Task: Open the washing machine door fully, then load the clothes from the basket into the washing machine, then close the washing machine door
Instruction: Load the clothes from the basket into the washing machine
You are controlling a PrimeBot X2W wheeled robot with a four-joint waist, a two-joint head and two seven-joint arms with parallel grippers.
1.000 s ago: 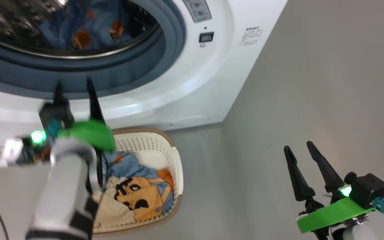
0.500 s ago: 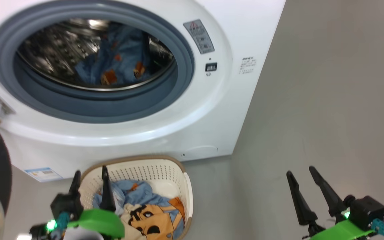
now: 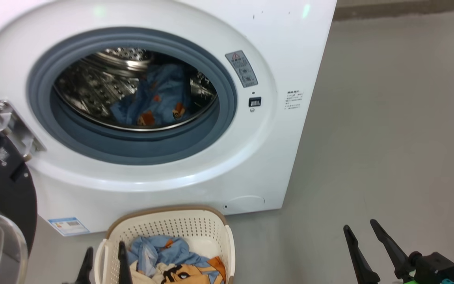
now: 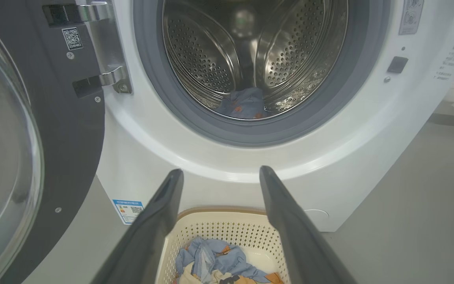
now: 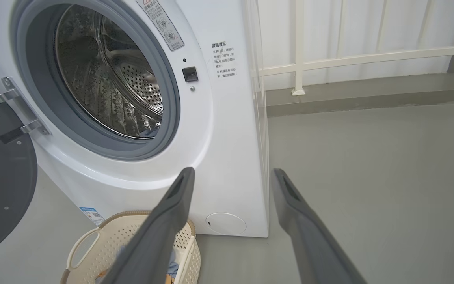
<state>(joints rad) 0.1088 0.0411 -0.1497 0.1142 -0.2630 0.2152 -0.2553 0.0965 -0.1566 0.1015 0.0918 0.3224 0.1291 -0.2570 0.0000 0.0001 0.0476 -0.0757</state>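
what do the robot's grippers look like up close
Both the left gripper and the right gripper have two long dark fingers, broad at the base and tapering to narrow rounded tips. Close up, the fingers are smooth matte charcoal grey. A black boxy camera module sits at the right gripper's base.

The washing machine is white with a grey-blue rubber seal, a shiny hole-dotted steel drum and a blue label sticker, the washing machine door glossy black, the basket perforated cream with a brown rim, the clothes light blue with orange-and-black print, and the floor grey.
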